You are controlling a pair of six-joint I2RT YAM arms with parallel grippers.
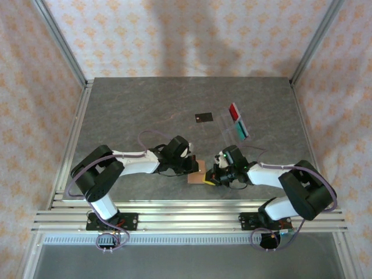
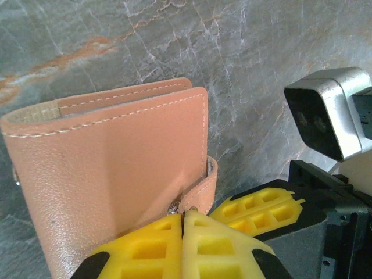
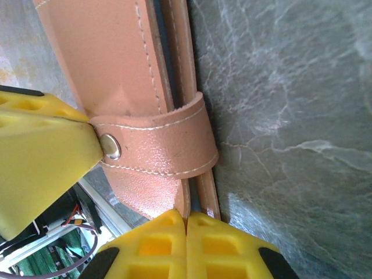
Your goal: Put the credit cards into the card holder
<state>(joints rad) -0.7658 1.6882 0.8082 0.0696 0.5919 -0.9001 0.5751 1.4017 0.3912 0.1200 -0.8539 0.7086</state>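
Note:
The tan leather card holder (image 1: 195, 176) lies flat near the table's front middle, between both grippers. My left gripper (image 2: 183, 212) is shut with its tips pinching the end of the snap strap (image 2: 200, 189). My right gripper (image 3: 186, 214) is shut on one leather edge of the card holder (image 3: 116, 64), just below the strap (image 3: 168, 145). The strap still wraps round the holder. A black credit card (image 1: 203, 117) lies flat farther back. A red card (image 1: 233, 111) and a teal card (image 1: 239, 129) rest to its right.
The red and teal cards sit in a clear stand (image 1: 246, 130) at the back right. Metal rails (image 1: 186, 218) run along the table's front edge, close in front of the grippers. Patterned walls enclose the table on three sides.

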